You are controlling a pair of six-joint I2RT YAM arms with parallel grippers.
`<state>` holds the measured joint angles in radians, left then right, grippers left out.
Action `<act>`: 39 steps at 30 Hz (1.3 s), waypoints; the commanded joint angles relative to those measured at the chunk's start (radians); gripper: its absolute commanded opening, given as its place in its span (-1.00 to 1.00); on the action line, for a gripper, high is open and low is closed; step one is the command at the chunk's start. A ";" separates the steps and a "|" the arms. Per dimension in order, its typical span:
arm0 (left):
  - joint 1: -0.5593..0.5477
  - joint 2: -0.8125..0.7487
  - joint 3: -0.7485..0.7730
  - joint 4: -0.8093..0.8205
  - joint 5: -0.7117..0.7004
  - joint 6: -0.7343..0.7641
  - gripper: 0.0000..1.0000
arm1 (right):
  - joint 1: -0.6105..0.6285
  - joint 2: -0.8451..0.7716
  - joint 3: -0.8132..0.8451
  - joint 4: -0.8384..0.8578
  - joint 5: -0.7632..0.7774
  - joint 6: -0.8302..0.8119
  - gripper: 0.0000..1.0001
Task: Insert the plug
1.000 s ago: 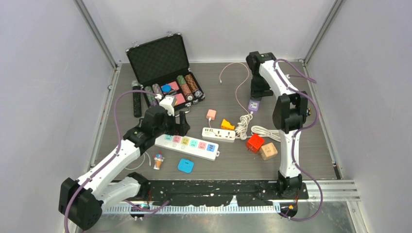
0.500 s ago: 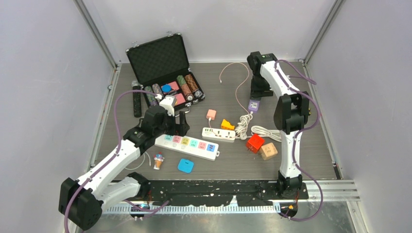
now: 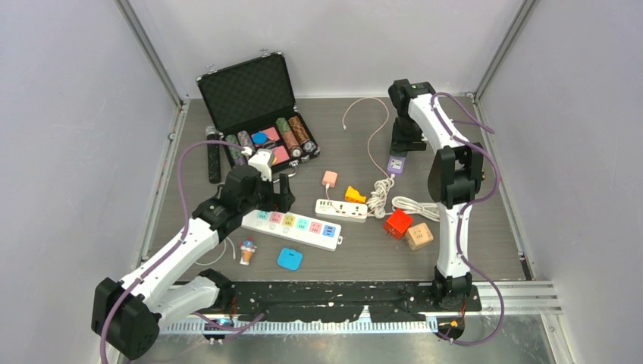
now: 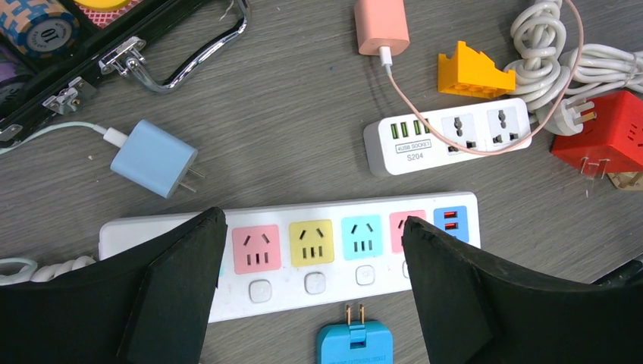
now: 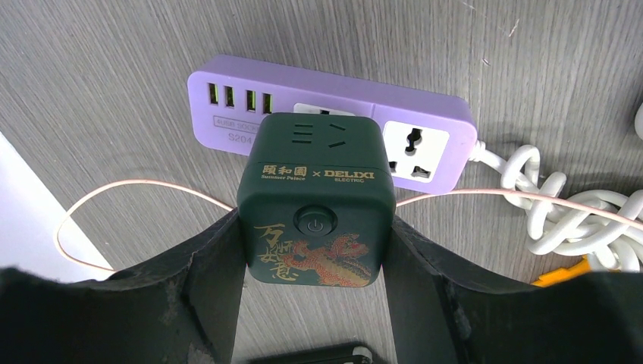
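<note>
My right gripper (image 5: 315, 221) is shut on a dark green cube plug (image 5: 315, 189) with a gold dragon and a power button. The cube sits over the left socket of a purple power strip (image 5: 227, 114), and its prongs are hidden. In the top view the right gripper (image 3: 399, 145) is at the back right, over the purple strip (image 3: 396, 164). My left gripper (image 4: 312, 221) is open and empty above a white power strip with coloured sockets (image 4: 318, 243), also seen in the top view (image 3: 299, 226). A blue flat plug (image 4: 355, 345) lies just in front of it.
A small white power strip (image 4: 447, 135), a pink charger (image 4: 381, 26) with its thin cable, a yellow block (image 4: 474, 72), a red cube (image 4: 606, 133) and a light blue charger (image 4: 155, 159) lie around. An open black case of poker chips (image 3: 258, 114) stands at the back left.
The right arm has shifted very slightly to the right with the green cube in its grip. The left arm has not moved.
</note>
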<state>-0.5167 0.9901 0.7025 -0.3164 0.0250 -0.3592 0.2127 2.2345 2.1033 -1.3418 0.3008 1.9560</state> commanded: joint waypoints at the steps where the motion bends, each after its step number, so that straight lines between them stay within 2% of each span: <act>1: 0.004 -0.024 0.021 0.001 -0.016 0.011 0.72 | 0.005 0.100 -0.017 -0.050 -0.062 0.027 -0.89; 8: 0.004 -0.028 0.019 -0.005 -0.016 0.011 0.71 | -0.031 0.121 -0.025 -0.051 -0.099 -0.003 -0.90; 15: 0.005 -0.031 0.013 0.000 -0.017 0.008 0.72 | -0.072 0.065 -0.138 0.115 -0.189 -0.069 -0.90; 22: 0.004 -0.028 0.013 0.003 -0.048 0.011 0.72 | -0.070 0.090 -0.069 0.103 -0.208 -0.095 -0.90; 27: 0.004 -0.035 0.012 0.001 -0.055 0.014 0.72 | -0.063 0.135 0.011 0.016 -0.136 -0.118 -0.90; 35: 0.006 -0.044 0.009 -0.003 -0.060 0.017 0.72 | -0.063 0.161 0.008 -0.018 -0.043 -0.145 -0.90; 37: 0.005 -0.044 0.011 -0.004 -0.059 0.017 0.72 | -0.064 0.169 0.012 -0.017 -0.044 -0.163 -0.82; 38: 0.004 -0.044 0.012 -0.006 -0.059 0.016 0.73 | -0.065 0.171 0.023 -0.017 -0.045 -0.177 -0.66; 39: 0.005 -0.044 0.013 -0.007 -0.060 0.016 0.72 | -0.064 0.174 0.031 -0.016 -0.043 -0.181 -0.58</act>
<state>-0.5167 0.9649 0.7025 -0.3305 -0.0185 -0.3580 0.1432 2.2997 2.1498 -1.3342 0.1635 1.8507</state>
